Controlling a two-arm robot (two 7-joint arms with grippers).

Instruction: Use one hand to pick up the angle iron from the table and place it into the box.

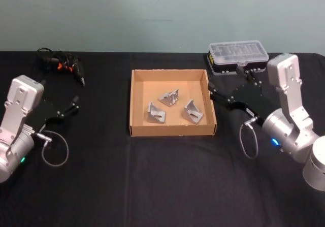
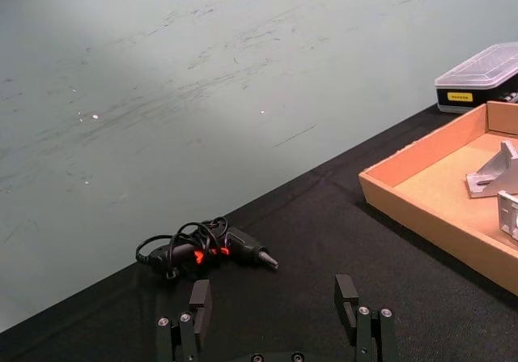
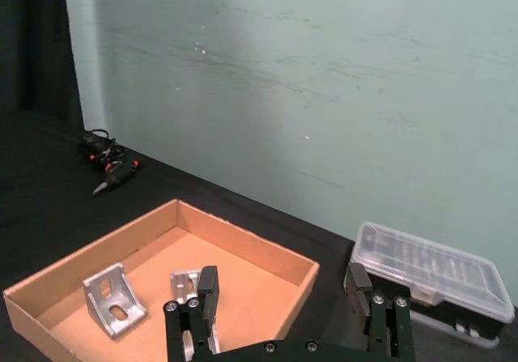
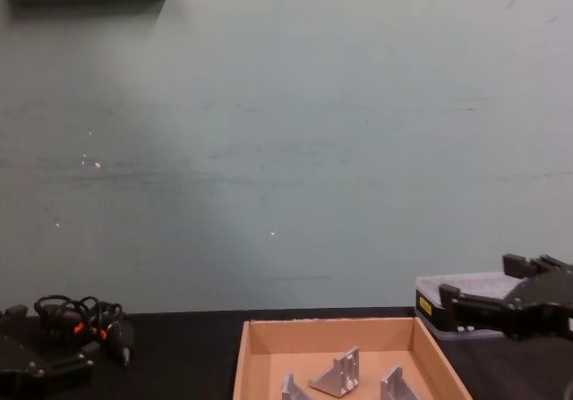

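Observation:
The tan cardboard box point(image 1: 136, 101) sits mid-table on the black table point(image 1: 162, 176). Three silver angle irons lie inside it: one at the back point(image 1: 169, 97), one front-left point(image 1: 156, 113) and one front-right point(image 1: 193, 111). They also show in the chest view point(image 4: 338, 370) and the right wrist view point(image 3: 112, 301). My right gripper point(image 1: 224, 80) hovers just right of the box, open with nothing between its fingers point(image 3: 208, 285). To the box's left, well apart from it, my left gripper point(image 1: 60, 93) is open and empty too, fingers point(image 2: 200, 297) spread.
A clear-lidded plastic case point(image 1: 237, 57) with a black base stands behind the right gripper. At the table's back left lies a black and orange tool with a coiled cable point(image 1: 61, 64). A pale green wall point(image 4: 286, 149) rises behind the table.

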